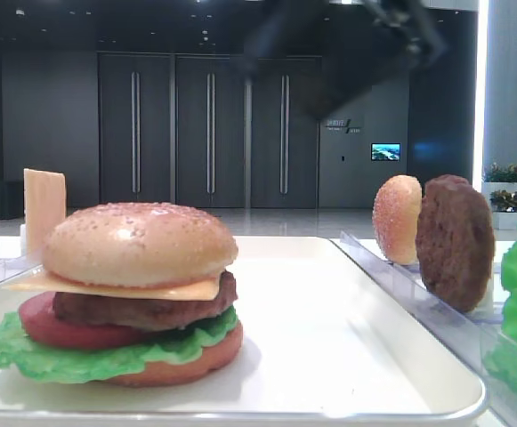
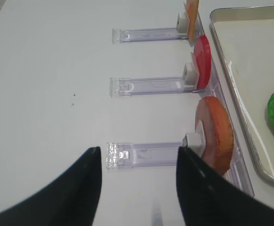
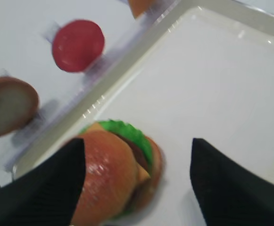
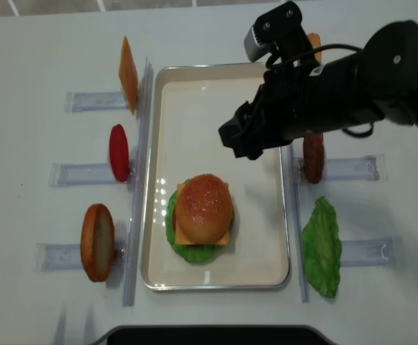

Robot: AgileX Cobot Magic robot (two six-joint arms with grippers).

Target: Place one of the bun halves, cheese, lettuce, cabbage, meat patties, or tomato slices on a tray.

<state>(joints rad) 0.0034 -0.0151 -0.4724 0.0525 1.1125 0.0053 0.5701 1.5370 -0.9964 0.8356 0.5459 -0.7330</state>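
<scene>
Black and matte, my right gripper [image 3: 137, 183] is hanging over the large white rectangular tray with the raised shiny rim [image 4: 216, 75], its two fingers [image 3: 37, 188] spread wide and gripping nothing. Between and just under them, low in the wrist frame, the glossy domed golden-tan bun top with pale speckles [image 3: 103, 174] is sitting on its stack. In the overhead frame that stack is lying in the lower middle of the tray: bun top over a thin square pale-orange cheese slice [image 4: 223, 236] and bright green ruffled lettuce [image 4: 191, 251]. The low side view is also showing a dark-brown grainy patty [image 1: 142, 311], a smooth red tomato slice [image 1: 62, 331] and a flat orange-brown bun bottom [image 1: 196, 360] beneath.

My left gripper [image 2: 137, 183] is hovering at the bottom of its own frame, fingers parted and holding nothing, above a clear plastic slotted rack [image 2: 144, 154] on the white table [image 2: 47, 94].
</scene>
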